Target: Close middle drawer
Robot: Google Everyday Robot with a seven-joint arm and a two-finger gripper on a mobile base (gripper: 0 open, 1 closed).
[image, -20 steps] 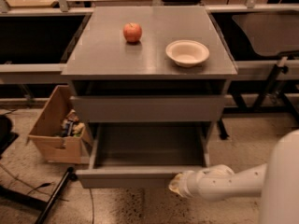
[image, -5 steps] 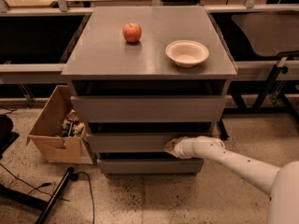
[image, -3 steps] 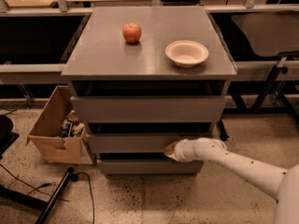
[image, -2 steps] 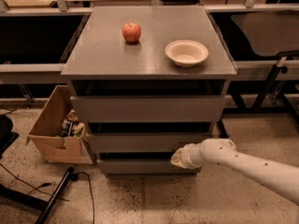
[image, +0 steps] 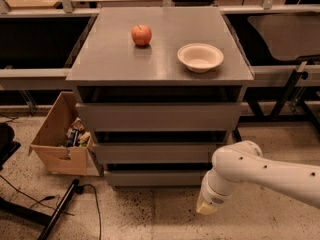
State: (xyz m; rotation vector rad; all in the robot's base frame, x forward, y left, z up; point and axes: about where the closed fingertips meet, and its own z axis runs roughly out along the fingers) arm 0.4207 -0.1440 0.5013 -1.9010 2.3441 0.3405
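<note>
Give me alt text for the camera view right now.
The middle drawer sits pushed into the grey cabinet, no tray showing. The gripper hangs low by the cabinet's front right corner, apart from it. An apple and a bowl stand on top; a cardboard box sits beside.

A round red apple (image: 141,35) and a shallow white bowl (image: 200,57) sit apart on a flat grey metal surface (image: 100,59). At left, on the speckled floor (image: 150,216), an open brown cardboard box (image: 52,146) holds small items beside a black cable (image: 93,204). The end effector (image: 206,207) hangs low at right, near the floor.
</note>
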